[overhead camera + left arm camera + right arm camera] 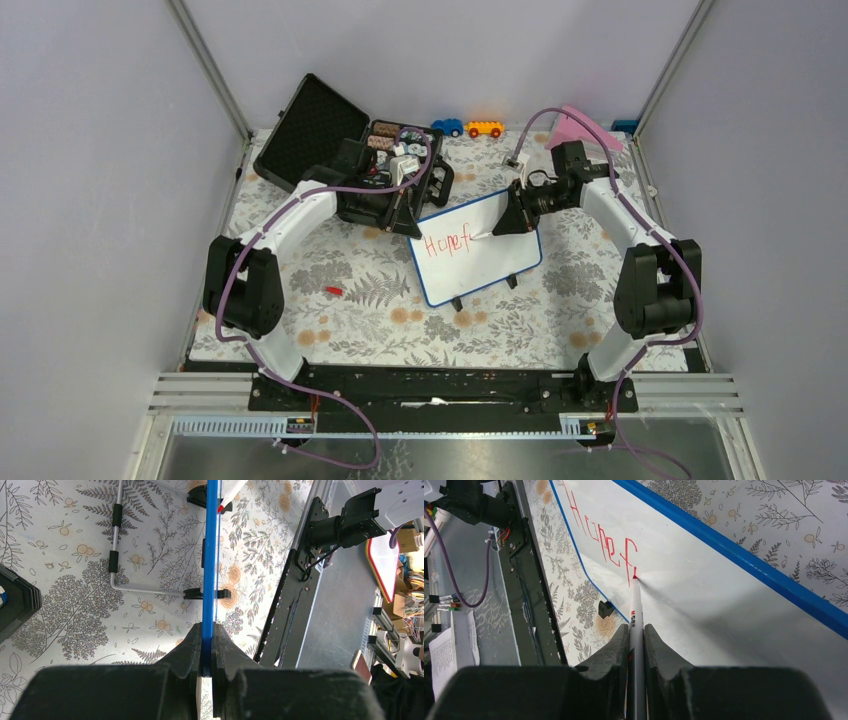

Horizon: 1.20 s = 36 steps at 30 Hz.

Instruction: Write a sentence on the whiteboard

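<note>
**A:** At the middle of the table (300,345), on a cloth (560,315) printed with grey ferns and orange blossoms, the whiteboard (490,258) is propped, tilted back on two small black feet. It is a smooth white rectangle with rounded corners, bound by a thin blue frame.

**B:** How is it held?

**A:** The frame's edge is pinched between the matte black fingers of the left gripper (207,652), which are closed tight on the board's far left corner. The right gripper (636,635) is clamped on a slim white marker (636,602), and its red tip is pressed to the board.

**B:** And the sentence (599,537)?

**A:** Only its start is written. Thin red letters, "Hope f" and one further stroke, are laid along the upper part of the board.

**B:** What is given by one view and not another?

**A:** From the left wrist the board is seen edge-on, as a single blue line. Behind it a bent silver wire stand (116,545) with black sleeves is shown, joined to the feet. From the right wrist the glossy face is seen close, with the marker's soft shadow across it, and the letters are read most clearly there. Only from above is the black case (320,135) seen, lid open and ridged inside, just beyond the board's far left corner. Two toy cars (468,128) are seen at the far edge. A small red piece (333,290) is seen on the cloth, too small to be identified.
</note>
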Each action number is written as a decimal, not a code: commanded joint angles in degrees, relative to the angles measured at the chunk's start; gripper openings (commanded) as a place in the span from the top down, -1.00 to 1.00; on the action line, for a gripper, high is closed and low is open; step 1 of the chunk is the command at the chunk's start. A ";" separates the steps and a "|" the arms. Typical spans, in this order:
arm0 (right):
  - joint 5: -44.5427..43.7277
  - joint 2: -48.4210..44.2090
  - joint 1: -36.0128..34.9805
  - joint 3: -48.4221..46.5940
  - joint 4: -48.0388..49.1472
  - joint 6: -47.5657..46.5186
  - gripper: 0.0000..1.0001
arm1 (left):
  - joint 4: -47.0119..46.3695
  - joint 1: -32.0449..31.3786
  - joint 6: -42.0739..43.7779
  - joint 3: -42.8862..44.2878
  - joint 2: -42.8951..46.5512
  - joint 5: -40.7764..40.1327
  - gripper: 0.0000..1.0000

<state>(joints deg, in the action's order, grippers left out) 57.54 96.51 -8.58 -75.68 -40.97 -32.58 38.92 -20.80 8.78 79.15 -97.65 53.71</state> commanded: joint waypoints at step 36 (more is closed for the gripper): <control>-1.43 1.05 1.92 -6.50 -3.47 -2.56 1.00 | -0.24 -0.69 1.55 0.73 -0.44 -0.75 1.00</control>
<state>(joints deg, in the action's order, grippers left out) 56.16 96.71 -7.01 -79.88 -43.97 -34.63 38.92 -20.80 8.75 79.15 -97.65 53.74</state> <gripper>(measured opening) 0.190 0.062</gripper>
